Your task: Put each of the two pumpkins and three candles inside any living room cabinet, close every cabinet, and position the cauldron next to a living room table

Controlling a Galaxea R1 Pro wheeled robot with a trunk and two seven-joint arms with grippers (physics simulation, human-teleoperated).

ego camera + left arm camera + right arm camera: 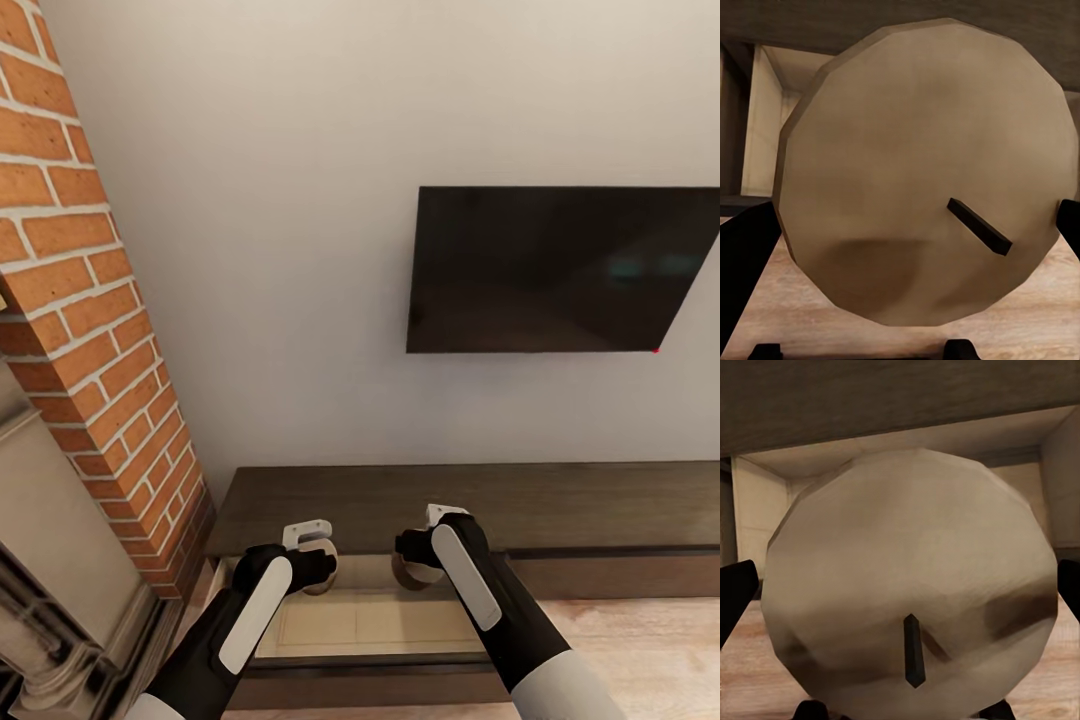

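head view: left gripper (pixel 318 562) and right gripper (pixel 420 562) each clamp a candle (pixel 922 172) — second candle (pixel 907 607) likewise — directly above the cabinet (pixel 470 505) and its open drawer (pixel 360 620); release downward.

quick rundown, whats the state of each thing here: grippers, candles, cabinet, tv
left gripper: shut on a candle
right gripper: shut on a candle
left candle: held over the open drawer, not yet set down
right candle: held over the open drawer, not yet set down
cabinet: one drawer pulled out below the grippers
drawer: open, pale floor showing
tv: off, screen dark
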